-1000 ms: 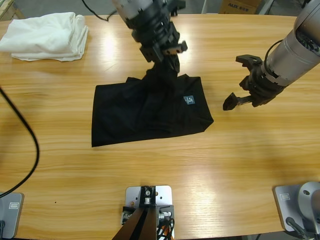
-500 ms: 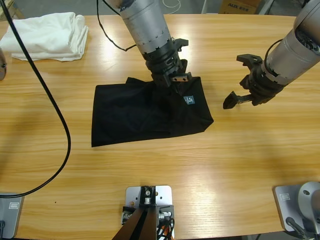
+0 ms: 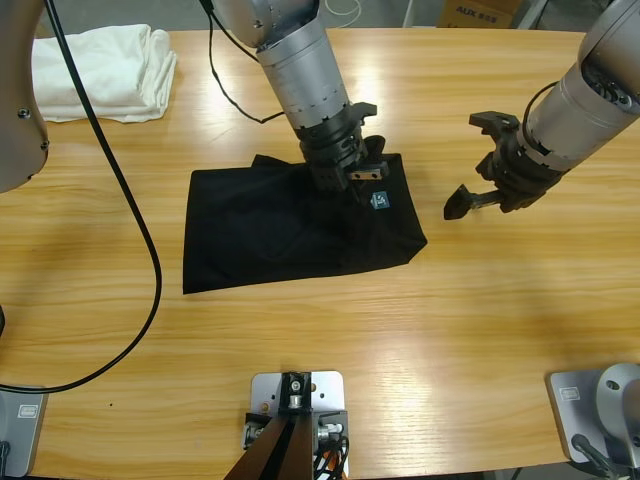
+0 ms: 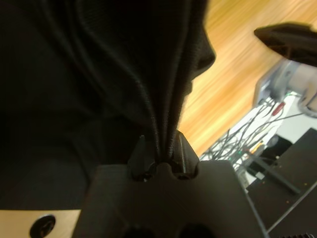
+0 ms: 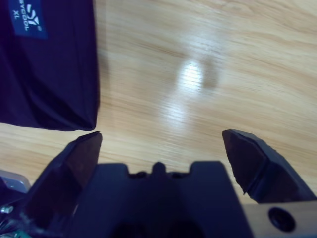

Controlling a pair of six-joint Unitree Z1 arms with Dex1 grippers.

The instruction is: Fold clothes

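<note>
The left gripper [image 4: 159, 151] is pinching a gathered ridge of the black shirt [image 3: 290, 225] between its closed jaws, at the shirt's far edge next to the small blue label [image 3: 379, 200]. The shirt is lying folded in the middle of the wooden table [image 3: 330, 330], its label facing up. To the right of the shirt, the right gripper [image 3: 478, 160] is hovering over bare wood, not touching it, with its jaws wide apart. Beyond the shirt, a folded white cloth [image 3: 100, 70] is resting at the table's far left corner.

Bare table [image 3: 500, 300] between shirt [image 3: 280, 230], right gripper [image 3: 480, 165].
</note>
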